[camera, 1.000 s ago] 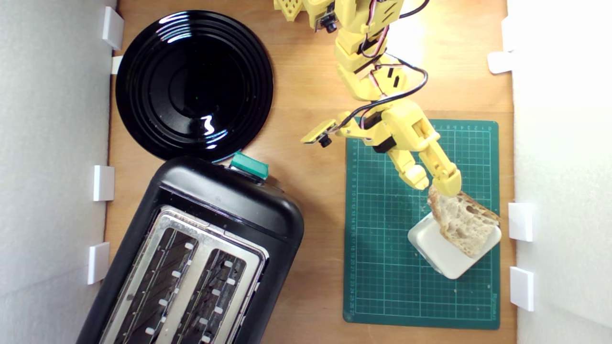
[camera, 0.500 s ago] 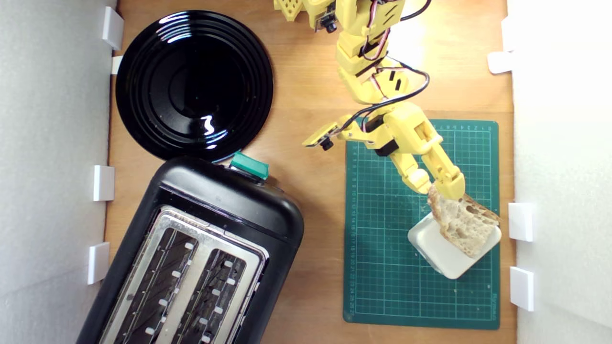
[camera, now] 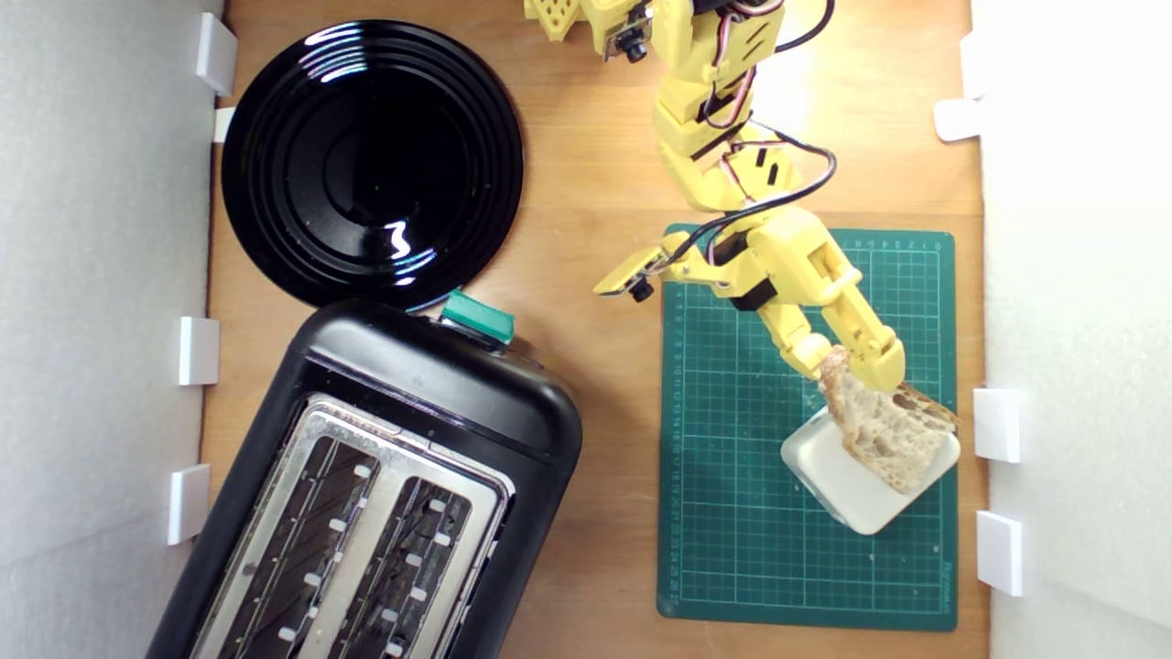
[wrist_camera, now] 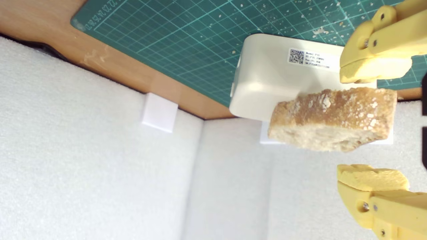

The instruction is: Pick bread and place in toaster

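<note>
The yellow arm (camera: 723, 165) reaches down over the green mat (camera: 732, 513), its gripper (wrist_camera: 372, 125) spread wide with one finger on each side of the bread's (camera: 884, 430) crusty end, not clamped. The bread leans on a white block (camera: 829, 480), well apart from the toaster (camera: 385, 476).

Rough, holey tan bread slice with floury brown crust (camera: 886, 430); smooth matt cream-white plastic block (camera: 838, 485); matt green gridded cutting mat (camera: 732, 513); satin black plastic toaster with brushed silver metal top plate (camera: 412, 384); glossy round black plate (camera: 371, 160); matt yellow plastic gripper (camera: 847, 359); grained wooden tabletop (camera: 595, 183); white foam walls (camera: 101, 275)
</note>
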### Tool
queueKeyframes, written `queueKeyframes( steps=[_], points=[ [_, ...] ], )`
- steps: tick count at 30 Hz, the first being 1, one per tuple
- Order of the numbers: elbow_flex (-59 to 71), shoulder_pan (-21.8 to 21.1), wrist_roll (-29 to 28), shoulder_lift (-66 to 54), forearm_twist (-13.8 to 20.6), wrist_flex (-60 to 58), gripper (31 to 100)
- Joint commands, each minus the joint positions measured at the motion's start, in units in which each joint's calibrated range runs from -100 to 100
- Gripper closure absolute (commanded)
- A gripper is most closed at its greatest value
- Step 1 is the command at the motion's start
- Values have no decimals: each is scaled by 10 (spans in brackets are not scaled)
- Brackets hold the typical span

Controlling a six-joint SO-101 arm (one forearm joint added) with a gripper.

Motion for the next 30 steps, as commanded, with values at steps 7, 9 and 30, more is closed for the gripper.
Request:
queueKeyframes(
  steps=[7, 9, 30],
  points=[
    [-33, -12, 3, -6, -13, 15, 454],
    [-37, -13, 4, -6, -13, 15, 454],
    [-42, -15, 7, 9, -5, 15, 542]
  ],
)
